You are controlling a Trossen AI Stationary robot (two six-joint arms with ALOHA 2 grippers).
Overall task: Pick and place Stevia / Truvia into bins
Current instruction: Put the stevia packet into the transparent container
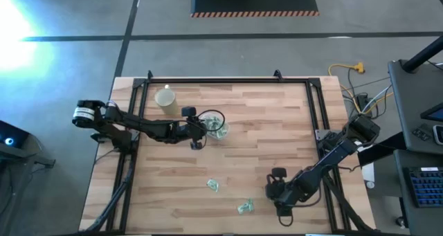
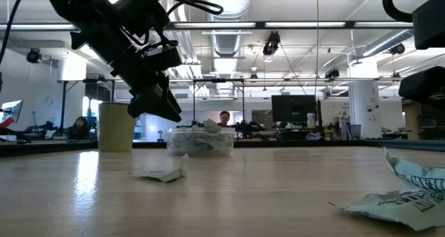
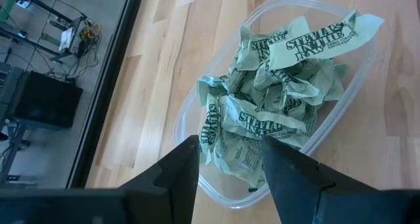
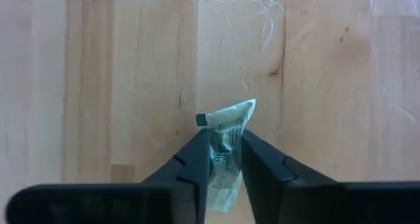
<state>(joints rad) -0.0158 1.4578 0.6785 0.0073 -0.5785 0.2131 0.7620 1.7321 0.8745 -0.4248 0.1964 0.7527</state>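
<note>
A clear tub (image 3: 187, 112), the bin, stands on the wooden table (image 1: 263, 125) left of centre and holds several crumpled green-and-white sachets (image 3: 275, 86). My left gripper (image 3: 230, 161) is open just above the tub's rim, on its left side (image 1: 199, 132). In the low view its fingers (image 2: 163, 108) are clear of the tub (image 2: 201, 141). Near the front right, my right gripper (image 1: 277, 193) points down and is shut on one sachet (image 4: 230, 115). Two loose sachets (image 1: 213, 185) (image 1: 245, 207) lie flat on the wood near the front edge. My right gripper pinches a crumpled sachet between its two fingers (image 4: 197, 158), coming from above and pointing steeply down. The sachet stands on edge in the gap, its folded end (image 4: 226, 115) sticking out past the fingertips. Whether it rests on the wood, I cannot tell.
A pale yellow cup (image 1: 165, 97) stands behind the tub on the left. A black frame (image 1: 228, 80) runs along the table's far and side edges. Bare wood lies between the tub and the loose sachets.
</note>
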